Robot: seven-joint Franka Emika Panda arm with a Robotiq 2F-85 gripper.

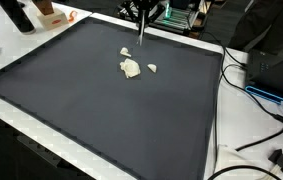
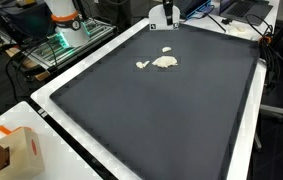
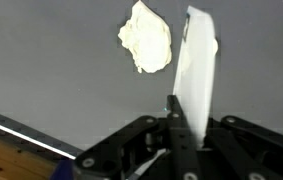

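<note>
My gripper [image 3: 186,118] is shut on a flat white strip [image 3: 197,65], which sticks out past the fingertips. In an exterior view the gripper [image 1: 142,13] hangs over the far edge of the dark mat [image 1: 81,100], and the strip [image 1: 141,34] points down at the mat. A crumpled white lump [image 1: 130,68] lies on the mat a little in front of the strip's tip, with a small white scrap [image 1: 152,68] beside it. The same lump [image 2: 165,61] and scrap [image 2: 142,65] lie below the gripper [image 2: 168,12]. In the wrist view the lump [image 3: 144,37] sits left of the strip.
The white table rim [image 2: 51,105] frames the mat. A cardboard box [image 2: 16,150] stands at one corner. Black cables [image 1: 261,95] and dark equipment lie past the mat's edge. A black bottle [image 1: 19,14] and an orange item [image 1: 51,15] stand at the far corner.
</note>
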